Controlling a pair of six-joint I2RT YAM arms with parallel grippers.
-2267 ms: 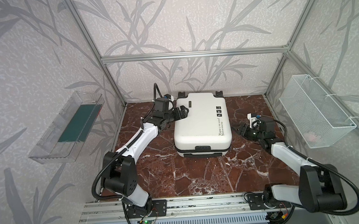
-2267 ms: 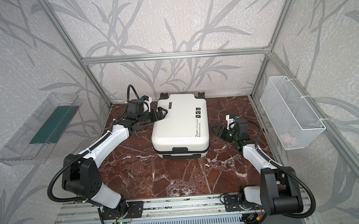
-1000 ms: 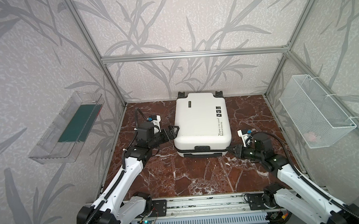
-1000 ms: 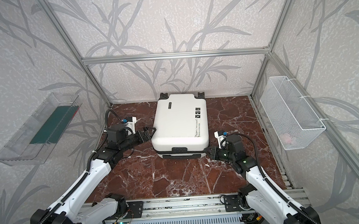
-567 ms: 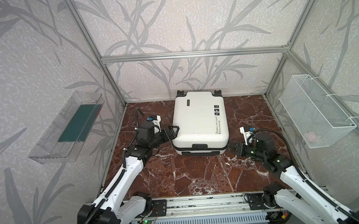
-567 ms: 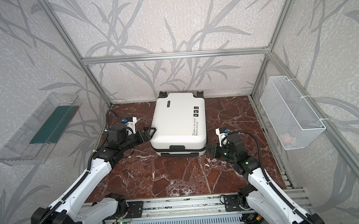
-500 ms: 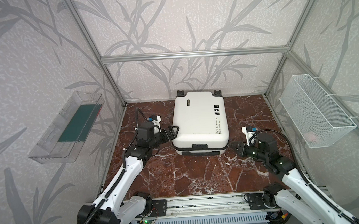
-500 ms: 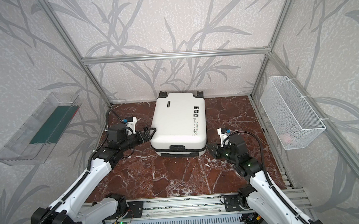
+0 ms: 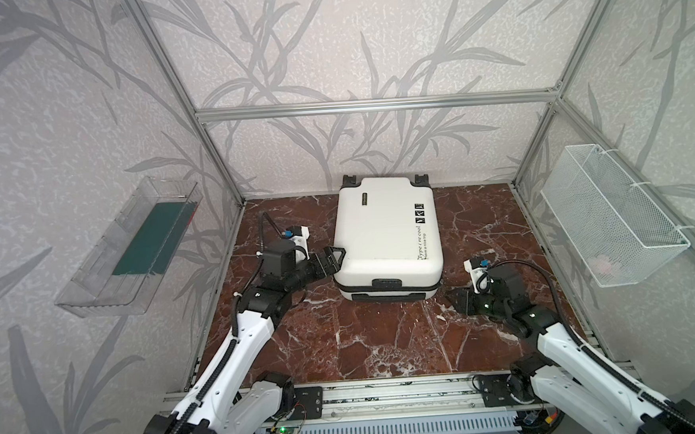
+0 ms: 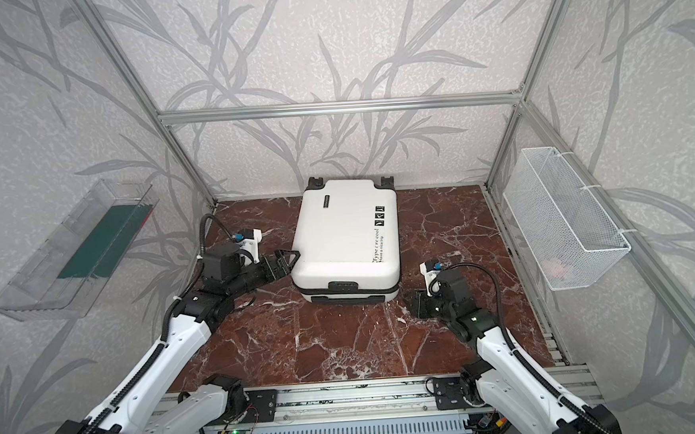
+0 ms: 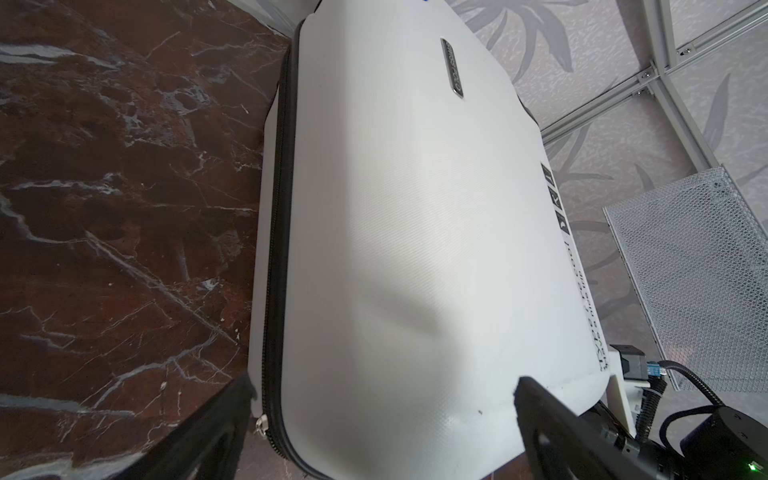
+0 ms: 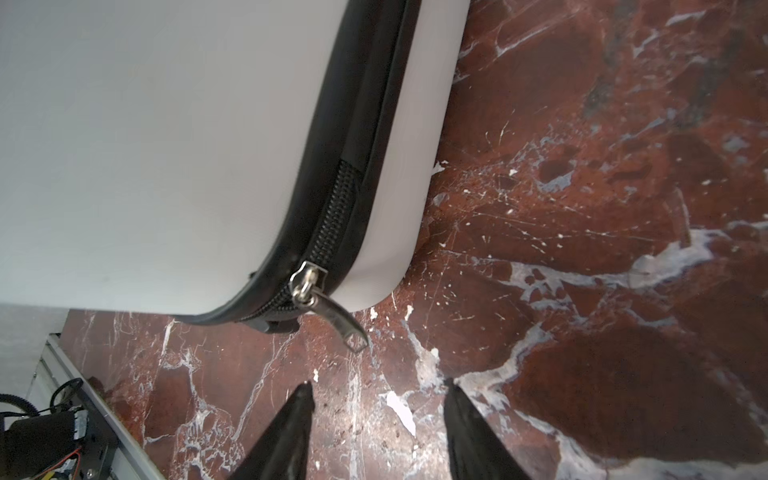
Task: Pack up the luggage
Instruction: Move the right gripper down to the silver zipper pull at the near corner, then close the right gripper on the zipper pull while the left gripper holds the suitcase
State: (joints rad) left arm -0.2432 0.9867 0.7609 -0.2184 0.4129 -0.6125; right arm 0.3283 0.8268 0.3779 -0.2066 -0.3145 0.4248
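Lying shut, luggage [image 9: 386,232] conceals inside; pink item [image 9: 603,262] indistinct

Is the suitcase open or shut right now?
Shut: the luggage lies flat, both shells together along the black zipper. Whether it is zipped all round, cannot tell.

Marble floor [image 9: 386,339] — bare in front of the luggage [image 9: 386,232] and along both flanks; luggage blocks rear centre, left gripper [image 9: 335,260] at its near-left corner, right gripper [image 12: 378,388] just off its near-right.
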